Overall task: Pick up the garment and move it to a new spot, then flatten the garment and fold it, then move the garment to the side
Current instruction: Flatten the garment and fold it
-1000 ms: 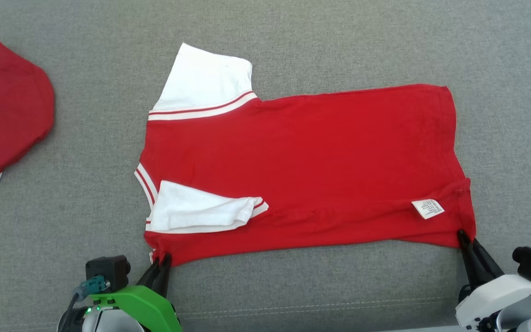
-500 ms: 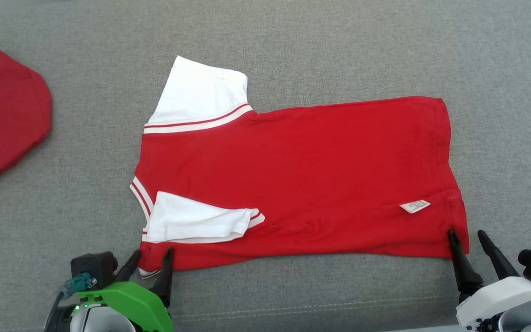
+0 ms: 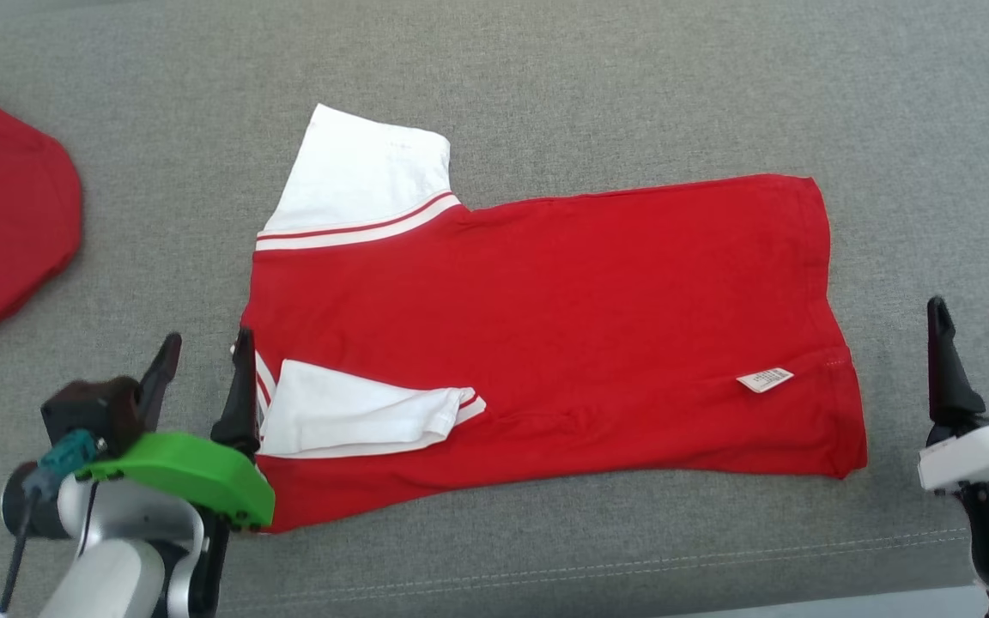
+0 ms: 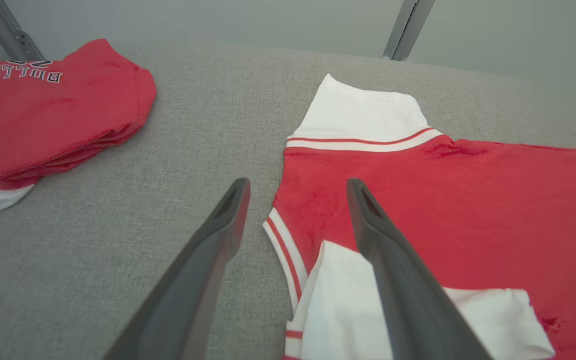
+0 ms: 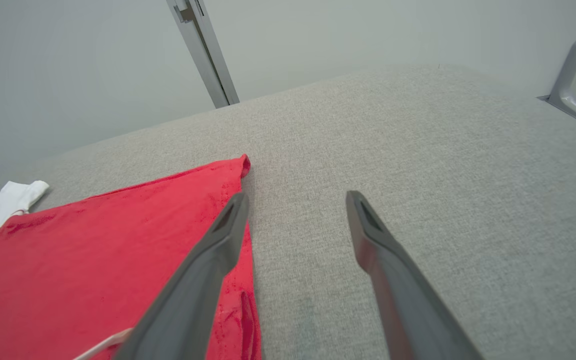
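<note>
red garment [image 3: 563, 335] with white sleeves, flat on grey cushion, near sleeve folded inward

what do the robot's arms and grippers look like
Both have two long, dark, tapering fingers. The left gripper has a green cover, a black block, a teal plug and a thin dark cable. The right gripper has a white cover.

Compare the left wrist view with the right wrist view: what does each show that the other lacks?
Left wrist view: the open left gripper, a folded red pile and the tucked white sleeve. Right wrist view: the open right gripper, a hem corner and a metal bracket. Both: the red shirt, its spread white sleeve and the grey cushion.
</note>
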You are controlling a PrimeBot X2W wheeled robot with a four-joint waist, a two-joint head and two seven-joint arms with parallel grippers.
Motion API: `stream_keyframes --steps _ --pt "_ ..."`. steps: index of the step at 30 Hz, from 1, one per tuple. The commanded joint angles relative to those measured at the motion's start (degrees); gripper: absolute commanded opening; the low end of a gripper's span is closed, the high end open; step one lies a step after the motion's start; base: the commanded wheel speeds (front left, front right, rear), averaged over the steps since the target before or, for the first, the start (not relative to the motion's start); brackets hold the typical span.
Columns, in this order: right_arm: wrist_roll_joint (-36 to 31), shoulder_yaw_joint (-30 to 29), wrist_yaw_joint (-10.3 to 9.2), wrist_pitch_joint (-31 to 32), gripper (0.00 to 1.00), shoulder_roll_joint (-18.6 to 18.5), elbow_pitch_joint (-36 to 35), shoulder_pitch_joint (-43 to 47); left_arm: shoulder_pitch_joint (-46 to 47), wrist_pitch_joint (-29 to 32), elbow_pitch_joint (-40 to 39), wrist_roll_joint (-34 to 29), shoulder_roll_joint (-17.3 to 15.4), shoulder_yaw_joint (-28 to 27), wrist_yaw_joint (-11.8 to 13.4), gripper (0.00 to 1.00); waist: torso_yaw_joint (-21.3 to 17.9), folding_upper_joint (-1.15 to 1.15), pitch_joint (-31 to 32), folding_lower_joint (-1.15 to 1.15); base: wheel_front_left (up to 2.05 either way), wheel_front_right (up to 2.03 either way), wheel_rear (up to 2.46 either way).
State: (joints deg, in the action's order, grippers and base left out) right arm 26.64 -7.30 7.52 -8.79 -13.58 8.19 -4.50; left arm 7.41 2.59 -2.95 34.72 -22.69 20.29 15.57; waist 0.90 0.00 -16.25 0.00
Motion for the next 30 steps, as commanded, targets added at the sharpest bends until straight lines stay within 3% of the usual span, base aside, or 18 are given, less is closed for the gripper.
stream_keyframes --steps 1,10,20,25,30 --pt "0.20 -0.27 -0.07 0.43 1.00 -0.82 0.02 -2.28 3.11 0.34 -0.22 -1.08 -0.85 -0.04 -0.51 1.00 0.02 0.00 -0.59 0.00 0.00 0.00 0.00" --pt "1.05 4.37 -0.07 1.30 1.00 -6.00 5.49 -16.96 25.57 6.75 7.34 -1.60 0.06 3.67 -8.57 1.00 0.18 0.00 -5.61 0.00 0.00 0.00 0.00" --pt "3.25 14.98 -0.07 0.06 1.00 -7.46 15.06 -30.21 46.66 11.09 29.18 0.99 5.73 7.64 -19.35 1.00 -0.57 0.00 -13.07 0.00 0.00 0.00 0.00" --pt "5.13 20.84 -0.07 -0.18 1.00 -8.45 19.29 -34.98 53.08 12.82 38.41 3.16 6.12 9.20 -22.28 1.00 -1.39 0.00 -15.12 0.00 0.00 0.00 0.00" --pt "7.63 25.66 -0.07 -0.39 1.00 -9.68 21.88 -37.85 56.27 14.31 43.09 5.23 4.17 12.51 -23.05 1.00 -2.27 0.00 -16.19 0.00 0.00 0.00 0.00"
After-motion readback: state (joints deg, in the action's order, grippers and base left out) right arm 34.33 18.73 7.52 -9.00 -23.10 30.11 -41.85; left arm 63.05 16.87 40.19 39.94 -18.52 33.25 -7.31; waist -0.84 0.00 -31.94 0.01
